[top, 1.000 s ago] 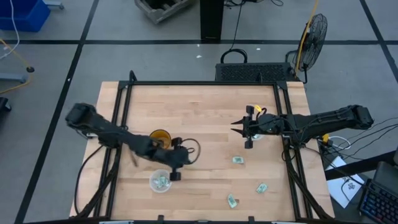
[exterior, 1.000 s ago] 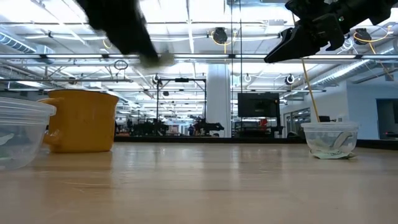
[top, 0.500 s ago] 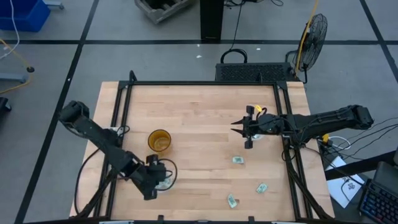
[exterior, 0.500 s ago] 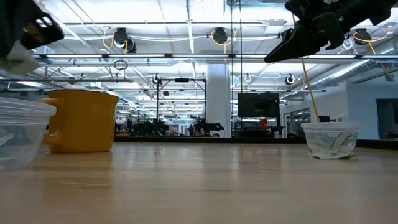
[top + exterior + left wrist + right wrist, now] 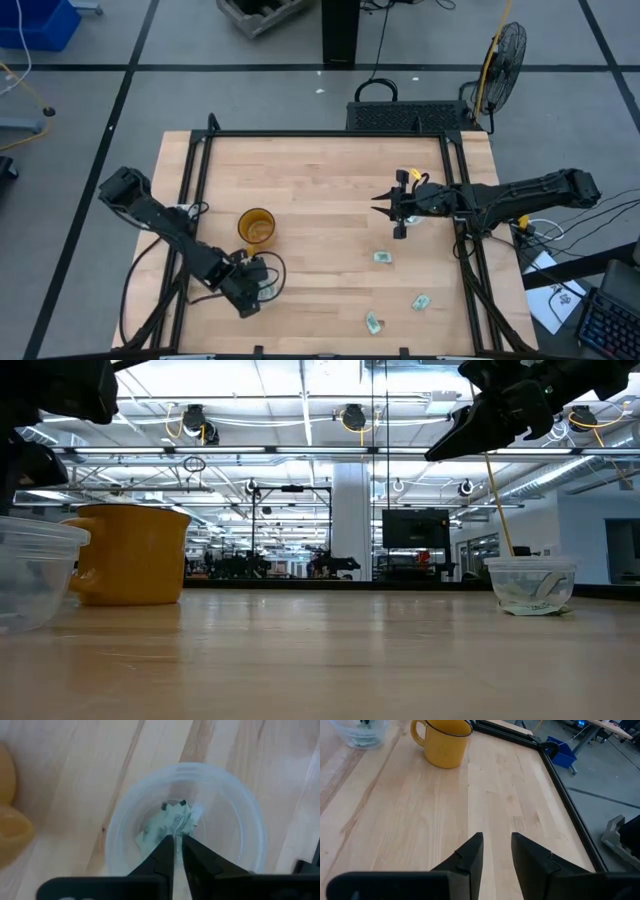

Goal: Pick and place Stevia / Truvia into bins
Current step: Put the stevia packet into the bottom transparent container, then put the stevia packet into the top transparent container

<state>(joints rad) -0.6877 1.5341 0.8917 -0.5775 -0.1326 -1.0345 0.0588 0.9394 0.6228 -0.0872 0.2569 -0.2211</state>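
My left gripper (image 5: 252, 292) points down into the left clear bin (image 5: 264, 290), near the table's near-left corner. In the left wrist view its fingers (image 5: 177, 845) stand a narrow gap apart just above the pale green Stevia packets (image 5: 170, 822) lying on the bin's floor (image 5: 225, 835). My right gripper (image 5: 385, 208) hovers high above the table's right half, slightly open (image 5: 496, 842) and holding nothing. The right bin (image 5: 530, 585) stands on the table behind it, with packets inside. Three loose packets lie flat on the wood (image 5: 383, 257), (image 5: 420, 301), (image 5: 373, 322).
An amber mug (image 5: 257, 226) stands just beyond the left bin, close to my left arm. A black frame (image 5: 320, 133) borders the table. Bare wood (image 5: 320, 200) lies between the two arms. A fan (image 5: 500, 55) and a dark crate stand beyond the far edge.
My left arm has swung from beside the amber mug toward the near-left corner and now hangs over the left bin. In the low view a pale scrap showed at its fingers earlier and does not show now. The right arm has kept still.
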